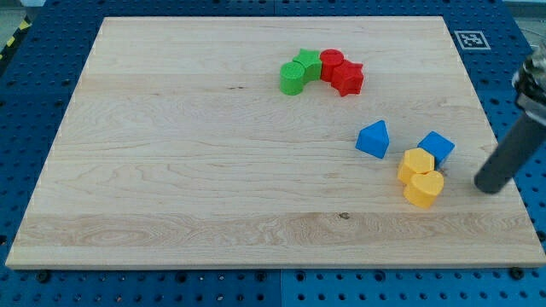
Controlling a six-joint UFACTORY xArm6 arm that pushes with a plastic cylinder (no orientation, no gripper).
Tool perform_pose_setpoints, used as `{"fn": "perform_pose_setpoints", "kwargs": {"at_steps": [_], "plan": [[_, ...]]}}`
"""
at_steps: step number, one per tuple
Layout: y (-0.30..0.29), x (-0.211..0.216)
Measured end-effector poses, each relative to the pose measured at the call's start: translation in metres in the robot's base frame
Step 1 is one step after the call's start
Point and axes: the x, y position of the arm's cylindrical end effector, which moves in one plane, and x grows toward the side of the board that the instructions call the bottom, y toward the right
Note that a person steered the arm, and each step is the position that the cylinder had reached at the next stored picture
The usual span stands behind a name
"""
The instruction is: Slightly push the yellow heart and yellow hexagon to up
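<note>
Rod point(520, 136) cut off at view's right.

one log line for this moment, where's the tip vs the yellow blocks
my tip: right of yellows, apart | yellow hexagon touching yellow heart below it | blue block against hexagon | push: not begun

Board point(213, 170): pale wood, visible grain, smooth matt. Yellow heart point(424, 188), yellow hexagon point(418, 162): matt plastic. Rod point(512, 153): dark, matt.

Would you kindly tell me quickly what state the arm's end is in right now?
My tip: a bare dark rod, no jaws, holding nothing; it sits apart, to the view's right of the yellow heart block and yellow hexagon block.
</note>
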Motion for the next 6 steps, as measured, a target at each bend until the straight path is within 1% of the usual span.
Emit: {"fn": "perform_pose_setpoints", "kwargs": {"at_steps": [1,2,3,4,5,6], "plan": [[-0.031,0.031],[-0.077,0.047],[-0.098,0.046],[-0.098,0.023],[-0.098,0.012],[-0.094,0.011]]}}
